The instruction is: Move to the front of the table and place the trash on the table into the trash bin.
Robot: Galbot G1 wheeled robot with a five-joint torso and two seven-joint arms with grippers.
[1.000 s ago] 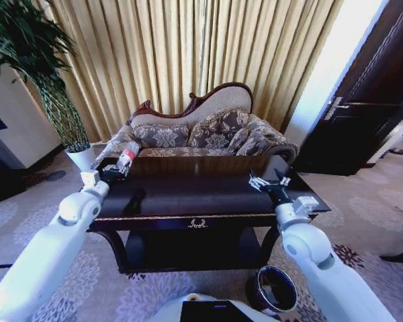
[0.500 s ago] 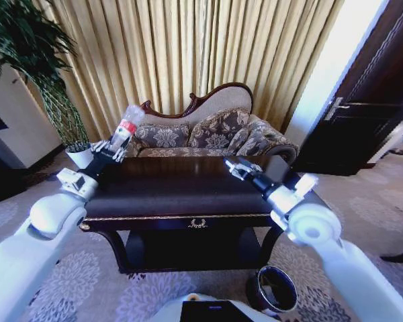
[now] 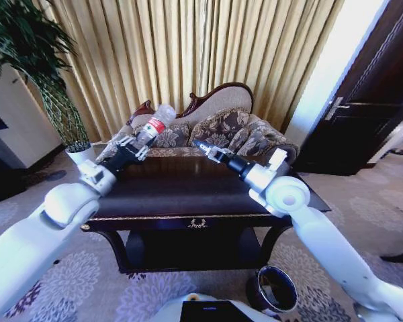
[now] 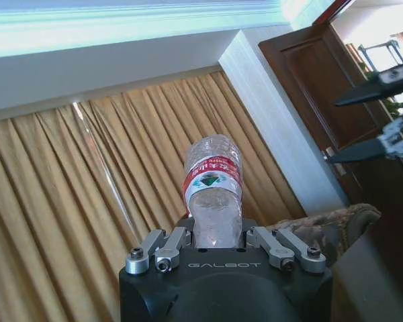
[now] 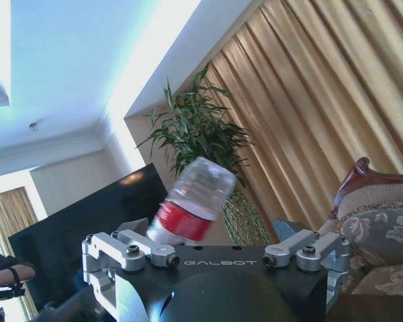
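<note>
Bottle (image 3: 156, 125) now higher — left end effector (image 3: 136, 147) raised inward.

1. Left gripper (image 3: 136, 149) clamps clear bottle (image 3: 154, 125), raised above far left of table (image 3: 188, 194), base tilted up
2. Right gripper (image 3: 203, 147) lifted over table's far edge, pointing at bottle, carrying nothing
3. Trash bin (image 3: 272, 288) on carpet by table's front right leg
</note>
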